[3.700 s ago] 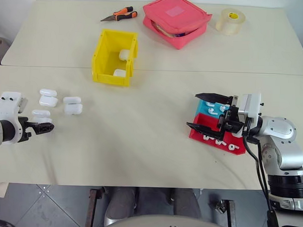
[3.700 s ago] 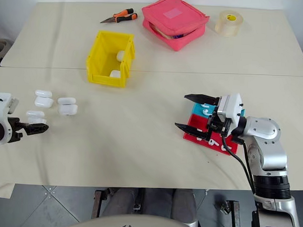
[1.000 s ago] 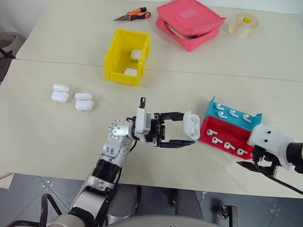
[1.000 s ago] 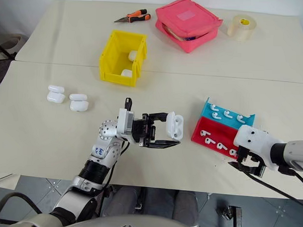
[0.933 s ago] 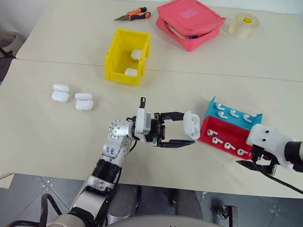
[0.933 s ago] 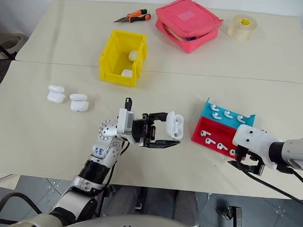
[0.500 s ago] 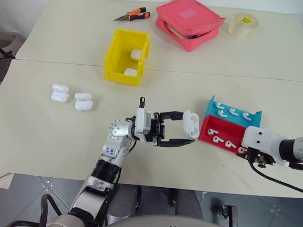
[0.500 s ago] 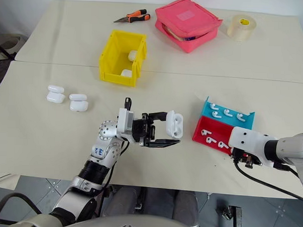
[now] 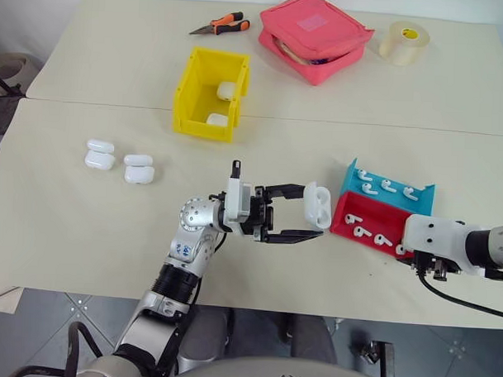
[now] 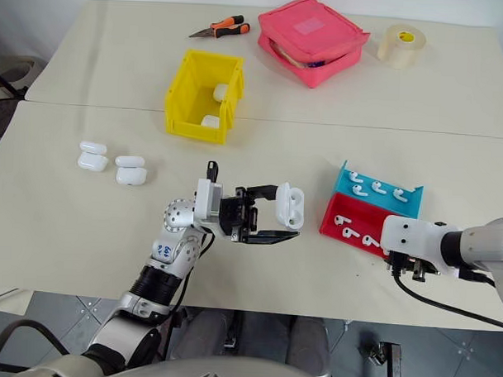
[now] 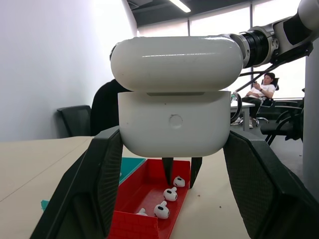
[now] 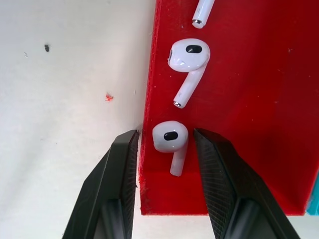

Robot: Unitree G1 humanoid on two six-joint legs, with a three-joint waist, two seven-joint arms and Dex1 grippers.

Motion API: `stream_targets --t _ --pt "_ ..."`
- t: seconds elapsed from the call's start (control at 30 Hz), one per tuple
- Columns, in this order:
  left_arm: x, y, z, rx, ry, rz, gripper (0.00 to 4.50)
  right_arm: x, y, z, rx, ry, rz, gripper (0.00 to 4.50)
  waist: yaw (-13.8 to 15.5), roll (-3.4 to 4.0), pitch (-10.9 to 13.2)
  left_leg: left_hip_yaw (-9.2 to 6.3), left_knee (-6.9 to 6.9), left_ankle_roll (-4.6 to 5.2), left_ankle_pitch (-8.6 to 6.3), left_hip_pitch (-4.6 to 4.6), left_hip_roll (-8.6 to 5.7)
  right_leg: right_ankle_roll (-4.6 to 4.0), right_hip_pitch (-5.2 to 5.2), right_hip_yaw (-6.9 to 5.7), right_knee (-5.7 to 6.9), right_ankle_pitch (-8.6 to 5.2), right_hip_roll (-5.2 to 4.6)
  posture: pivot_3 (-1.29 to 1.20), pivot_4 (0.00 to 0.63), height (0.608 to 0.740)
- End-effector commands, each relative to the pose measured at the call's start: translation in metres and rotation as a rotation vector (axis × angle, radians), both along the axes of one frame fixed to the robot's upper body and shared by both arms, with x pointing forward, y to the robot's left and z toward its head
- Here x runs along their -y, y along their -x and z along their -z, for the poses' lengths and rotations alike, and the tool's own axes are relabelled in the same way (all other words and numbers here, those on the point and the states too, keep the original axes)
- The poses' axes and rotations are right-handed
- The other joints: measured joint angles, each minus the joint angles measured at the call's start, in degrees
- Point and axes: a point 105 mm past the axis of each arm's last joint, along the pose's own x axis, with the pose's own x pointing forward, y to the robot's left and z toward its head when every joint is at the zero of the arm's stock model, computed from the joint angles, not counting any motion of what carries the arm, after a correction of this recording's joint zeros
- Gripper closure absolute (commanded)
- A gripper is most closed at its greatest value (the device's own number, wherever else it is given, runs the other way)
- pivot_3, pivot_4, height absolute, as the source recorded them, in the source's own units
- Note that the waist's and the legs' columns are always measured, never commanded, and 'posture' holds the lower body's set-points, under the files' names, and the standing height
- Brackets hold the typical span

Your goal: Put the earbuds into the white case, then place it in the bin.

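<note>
My left gripper (image 9: 310,214) holds the white case (image 9: 317,206) above the table's middle, shut on its lower half (image 11: 172,122); the lid (image 11: 174,62) looks tipped open. Just beyond it lies the red-and-blue tray (image 9: 351,171) with several earbuds (image 9: 361,232) in it. My right gripper (image 9: 429,264) points down at the tray's near corner. Its fingers (image 12: 122,174) have closed in on either side of one earbud (image 12: 171,139), one finger outside the tray's wall. The yellow bin (image 9: 188,103) stands further back to the left, with two cases (image 9: 227,90) inside.
Spare white cases (image 9: 99,154) (image 9: 139,169) lie on the table at the left. Orange-handled pliers (image 9: 216,23), a pink pouch (image 9: 316,35) and a tape roll (image 9: 403,41) sit along the far edge. A seated person (image 11: 261,84) is in the background.
My right gripper has swung in from beside the tray onto its near corner, tipped downward, and its fingers have closed in on either side of an earbud. The left gripper has lifted the case and carried it to the table's middle.
</note>
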Motion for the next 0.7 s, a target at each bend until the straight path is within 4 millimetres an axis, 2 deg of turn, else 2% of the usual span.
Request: stream_targets --t 0.03,0.17,0.37,0.47,0.6,0.7 --pt "0.001 0.001 -0.008 0.034 0.024 0.003 1.79 -0.003 0.000 0.000 0.001 -0.008 -0.004 3.07 0.0 0.00 0.0 0.00 0.00 0.00 0.00 0.00 0.00 0.00 0.00 0.00 0.00 0.00 0.00 0.00 0.150 0.740" --pt "0.001 0.001 -0.008 0.033 0.023 0.003 1.79 -0.005 0.000 0.001 0.002 -0.023 0.003 3.97 -0.1 -0.01 0.0 0.00 0.03 0.00 0.00 0.00 0.01 0.01 0.01 0.00 0.01 0.01 0.00 0.00 0.150 0.740" --pt "0.002 0.001 -0.007 0.032 0.021 0.007 1.79 -0.006 0.001 0.001 0.004 -0.039 0.022 3.97 -0.2 -0.02 0.0 0.00 0.04 -0.01 0.00 0.01 0.03 0.01 0.01 0.00 0.02 0.01 0.01 0.00 0.150 0.740" --pt "0.004 0.002 -0.007 0.034 0.021 0.014 1.79 -0.003 0.005 -0.005 0.017 -0.081 0.071 3.97 -0.1 -0.02 0.0 0.00 0.04 -0.01 0.00 0.01 0.02 0.01 0.01 0.00 0.03 0.01 0.01 0.00 0.150 0.740" --pt "0.003 -0.002 -0.007 0.028 0.025 0.010 1.79 -0.021 0.010 -0.029 0.096 -0.294 0.028 3.97 0.3 -0.03 0.0 0.01 0.07 -0.01 0.00 -0.01 -0.01 0.03 0.01 0.00 0.03 0.01 0.00 0.00 0.150 0.740" --pt "0.002 -0.003 -0.006 0.017 0.019 0.025 1.79 -0.030 0.013 -0.045 0.222 -0.465 0.026 3.97 0.2 -0.03 0.0 0.01 0.06 -0.01 0.00 -0.01 -0.01 0.03 0.00 -0.01 0.04 0.02 0.01 0.00 0.150 0.740"
